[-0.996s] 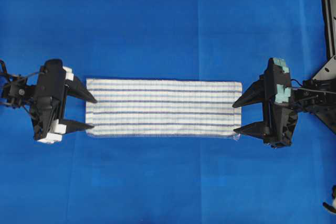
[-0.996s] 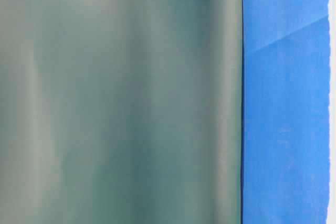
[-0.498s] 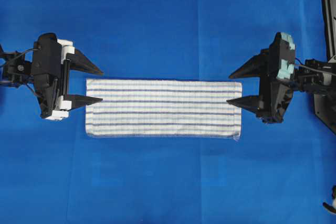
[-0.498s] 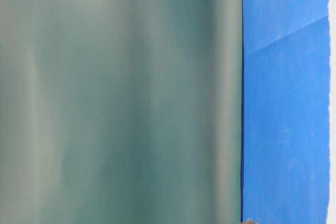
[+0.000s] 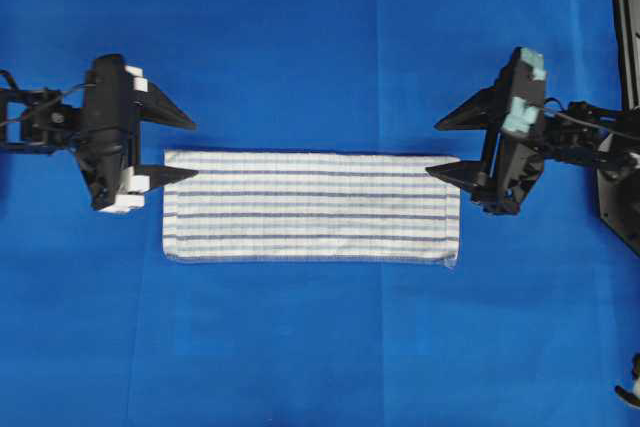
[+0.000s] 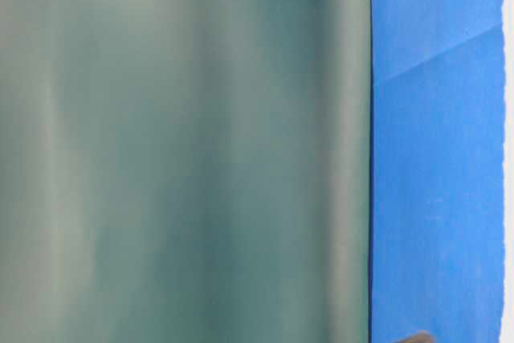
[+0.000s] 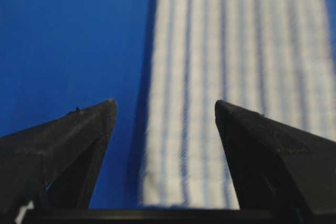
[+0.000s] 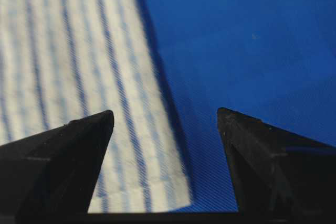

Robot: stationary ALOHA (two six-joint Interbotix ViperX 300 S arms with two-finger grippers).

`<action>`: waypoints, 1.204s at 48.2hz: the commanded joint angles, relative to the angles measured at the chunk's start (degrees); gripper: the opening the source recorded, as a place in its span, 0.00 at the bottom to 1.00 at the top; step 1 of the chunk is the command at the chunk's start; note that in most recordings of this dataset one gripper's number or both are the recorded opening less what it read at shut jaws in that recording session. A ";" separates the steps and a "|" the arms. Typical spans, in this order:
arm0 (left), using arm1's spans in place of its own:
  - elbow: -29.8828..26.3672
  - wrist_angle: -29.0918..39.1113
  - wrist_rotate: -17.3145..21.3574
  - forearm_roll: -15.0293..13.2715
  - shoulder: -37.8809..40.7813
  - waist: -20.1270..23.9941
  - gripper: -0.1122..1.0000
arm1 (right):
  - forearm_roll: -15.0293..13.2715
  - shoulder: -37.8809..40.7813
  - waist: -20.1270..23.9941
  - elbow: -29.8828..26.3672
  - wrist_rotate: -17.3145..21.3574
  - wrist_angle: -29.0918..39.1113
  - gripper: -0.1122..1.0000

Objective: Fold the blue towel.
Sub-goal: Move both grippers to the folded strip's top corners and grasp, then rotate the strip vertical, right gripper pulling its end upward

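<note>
Table-level view mostly blocked, blurry; both pincers [image 5: 192, 150] [image 5: 433, 150] apart by towel [image 5: 311, 207].

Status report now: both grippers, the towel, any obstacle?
Left gripper open, right gripper open, both empty at far corners. Blue-striped white towel flat, already a long strip. Nothing in the way.

The left gripper [image 5: 185, 150] reaches in level from the left edge of the overhead view, its black fingers [image 5: 168, 112] pointing toward the middle and its jaws spread wide with nothing between them. The right gripper [image 5: 440, 149] reaches in from the right edge, fingers [image 5: 462, 113] pointing toward the middle, its body tilted slightly and its jaws likewise wide apart and empty. Both wrist views confirm two dark, tapered fingertips [image 7: 94, 116] standing well apart.
</note>
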 commanded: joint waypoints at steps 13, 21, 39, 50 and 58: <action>-2.02 -3.78 -0.44 0.00 9.05 1.85 0.61 | 0.88 9.32 0.00 -1.14 -0.09 -6.15 0.82; -1.85 -3.60 -0.44 0.00 9.93 1.41 0.33 | 0.70 9.76 0.79 -1.32 -0.09 -6.15 0.60; -2.02 -1.85 -0.26 0.00 9.93 0.88 0.12 | 0.62 9.67 2.37 -1.23 -0.18 -5.10 0.12; -2.29 -0.97 0.18 0.00 8.09 0.97 0.12 | 0.62 8.53 2.37 -1.05 -0.09 -5.10 0.12; -3.60 3.60 0.35 0.00 4.39 0.88 0.12 | 0.62 4.75 2.37 -0.88 -0.18 -4.22 0.12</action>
